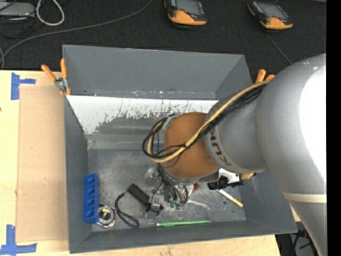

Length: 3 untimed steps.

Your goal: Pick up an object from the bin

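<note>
My gripper (166,195) hangs low over the middle of the bin floor, under the arm's orange dome, with wires around it. Just to its left lies a black rectangular piece with a looped black cord (134,196), very close to or touching the gripper; which of the two, I cannot tell. In front of the gripper a thin green stick (184,223) lies along the near wall. A white marker with a black cap (225,181) and a pale pencil-like stick (230,198) lie to its right, partly under the arm.
A blue block with holes (90,197) stands along the left wall. A small shiny metal piece (106,216) lies beside its near end. The arm covers the right half of the bin.
</note>
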Tool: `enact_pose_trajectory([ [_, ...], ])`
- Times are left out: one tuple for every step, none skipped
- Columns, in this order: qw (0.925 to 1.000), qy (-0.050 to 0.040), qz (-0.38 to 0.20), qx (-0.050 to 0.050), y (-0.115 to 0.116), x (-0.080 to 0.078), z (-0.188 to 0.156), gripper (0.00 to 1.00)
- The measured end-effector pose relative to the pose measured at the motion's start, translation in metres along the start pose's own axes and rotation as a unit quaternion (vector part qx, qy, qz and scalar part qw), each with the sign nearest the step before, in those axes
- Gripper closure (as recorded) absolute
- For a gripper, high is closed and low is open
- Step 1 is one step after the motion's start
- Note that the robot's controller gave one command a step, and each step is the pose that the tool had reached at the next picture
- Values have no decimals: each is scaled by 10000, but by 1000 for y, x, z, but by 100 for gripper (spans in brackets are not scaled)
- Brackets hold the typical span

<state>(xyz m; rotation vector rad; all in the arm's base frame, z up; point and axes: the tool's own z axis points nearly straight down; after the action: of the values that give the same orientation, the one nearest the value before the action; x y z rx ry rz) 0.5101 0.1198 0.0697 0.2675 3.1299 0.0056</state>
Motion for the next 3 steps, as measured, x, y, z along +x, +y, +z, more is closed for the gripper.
enact_pose_trajectory([
  [9981,-1,611,1,10,4,0,0],
  [9763,3,2164,0,30,5,0,100],
  [9762,3,2167,-2,30,5,0,100],
])
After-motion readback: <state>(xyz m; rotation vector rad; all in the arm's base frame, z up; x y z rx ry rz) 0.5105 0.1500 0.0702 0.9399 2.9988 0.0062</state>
